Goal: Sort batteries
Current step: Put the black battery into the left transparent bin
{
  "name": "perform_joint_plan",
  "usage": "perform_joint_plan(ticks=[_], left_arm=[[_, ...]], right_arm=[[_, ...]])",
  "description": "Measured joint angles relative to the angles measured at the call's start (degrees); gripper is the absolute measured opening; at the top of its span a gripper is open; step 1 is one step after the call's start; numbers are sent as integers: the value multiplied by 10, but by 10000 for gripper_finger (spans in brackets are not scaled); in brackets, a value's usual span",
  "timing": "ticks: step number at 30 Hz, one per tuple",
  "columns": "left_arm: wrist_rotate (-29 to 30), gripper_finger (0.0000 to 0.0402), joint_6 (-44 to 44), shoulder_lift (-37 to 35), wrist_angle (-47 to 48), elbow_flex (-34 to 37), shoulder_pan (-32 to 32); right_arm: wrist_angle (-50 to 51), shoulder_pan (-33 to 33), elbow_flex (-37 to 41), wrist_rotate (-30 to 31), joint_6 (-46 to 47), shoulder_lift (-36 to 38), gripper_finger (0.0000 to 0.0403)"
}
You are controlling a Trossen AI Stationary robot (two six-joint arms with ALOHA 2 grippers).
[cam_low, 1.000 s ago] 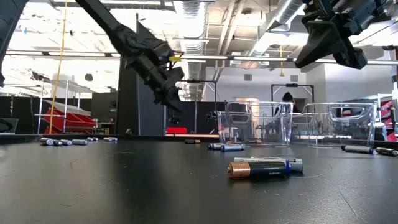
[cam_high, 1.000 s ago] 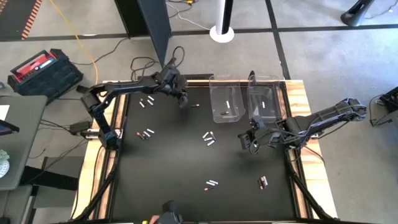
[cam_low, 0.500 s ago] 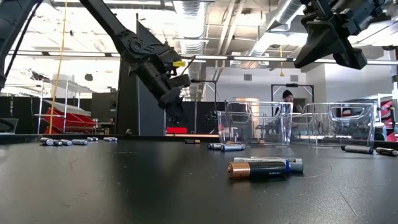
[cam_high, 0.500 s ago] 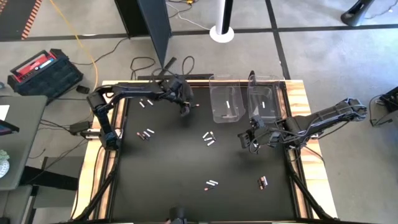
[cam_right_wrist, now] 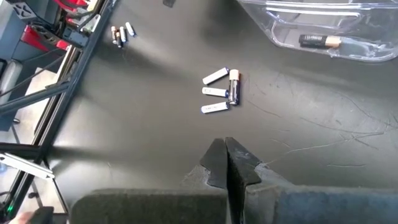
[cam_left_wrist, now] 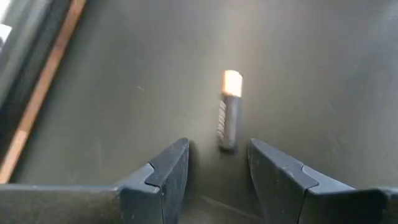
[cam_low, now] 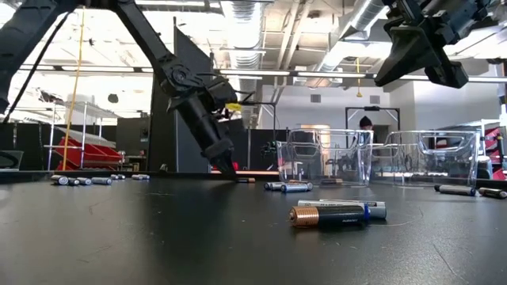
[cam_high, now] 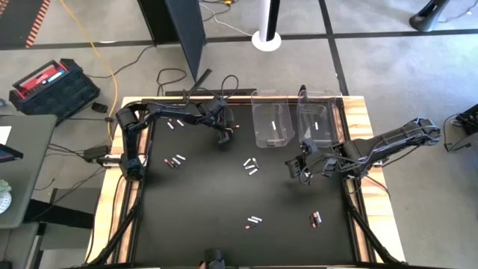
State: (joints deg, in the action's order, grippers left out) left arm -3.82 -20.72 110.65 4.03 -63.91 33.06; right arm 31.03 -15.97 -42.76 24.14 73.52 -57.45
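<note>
1. A slim dark battery (cam_left_wrist: 229, 112) with a copper-coloured end lies flat on the matte black desk (cam_high: 209, 194), near its far edge; its printed side is too blurred to read.
2. The left gripper (cam_left_wrist: 217, 163) stands low over it, jaws parted wide, the cell just ahead of the gap, untouched.
3. Two clear plastic bins (cam_high: 272, 119) stand beside it, holding batteries.
4. More cylindrical cells (cam_right_wrist: 221, 92) lie scattered in small clusters.
5. The right gripper (cam_right_wrist: 225, 163) hangs mid-desk, jaws pressed together, empty.
</note>
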Motion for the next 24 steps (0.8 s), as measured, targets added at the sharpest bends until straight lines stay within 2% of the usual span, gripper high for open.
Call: perform_joint_plan(ticks=[5, 11, 20, 24], left_arm=[[-2, 164, -14, 1, -17, 0, 0], [-40, 164, 5, 25, -39, -3, 0], [-34, 163, 14, 37, -25, -26, -3], [-34, 135, -13, 37, 0, -28, -1]], right_arm=[[0, 0, 0, 0, 0, 0, 9], [0, 0, 0, 0, 0, 0, 9], [1, 0, 0, 0, 1, 0, 9], [0, 0, 0, 0, 2, 0, 9]])
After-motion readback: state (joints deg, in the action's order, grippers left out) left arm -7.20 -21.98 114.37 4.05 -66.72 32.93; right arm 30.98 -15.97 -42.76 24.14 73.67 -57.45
